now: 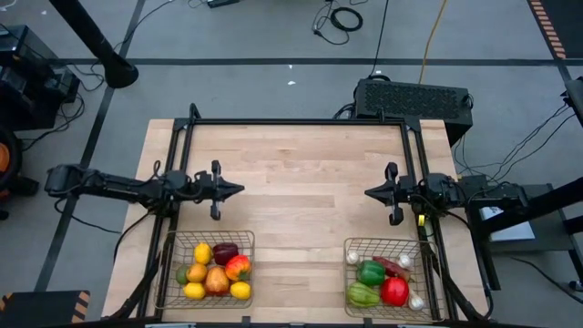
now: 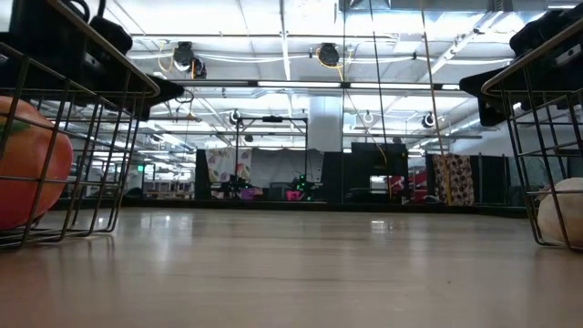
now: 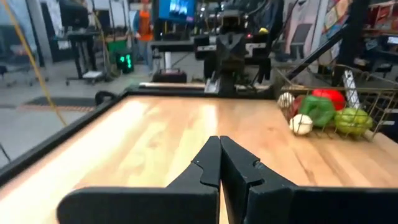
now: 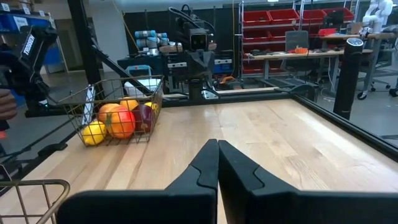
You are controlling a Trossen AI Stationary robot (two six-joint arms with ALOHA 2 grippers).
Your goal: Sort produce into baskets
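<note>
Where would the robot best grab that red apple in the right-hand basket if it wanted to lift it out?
Probably from straight above, with the jaws closing across the round middle of the red apple. The basket has wire walls all round and is open only on top, and a green pepper lies close beside the apple, so a side approach looks blocked. The right gripper hangs nearest, shut.

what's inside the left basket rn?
The left basket holds yellow lemons, oranges, a red apple and a dark purple piece. Anything beneath that pile is covered.
</note>
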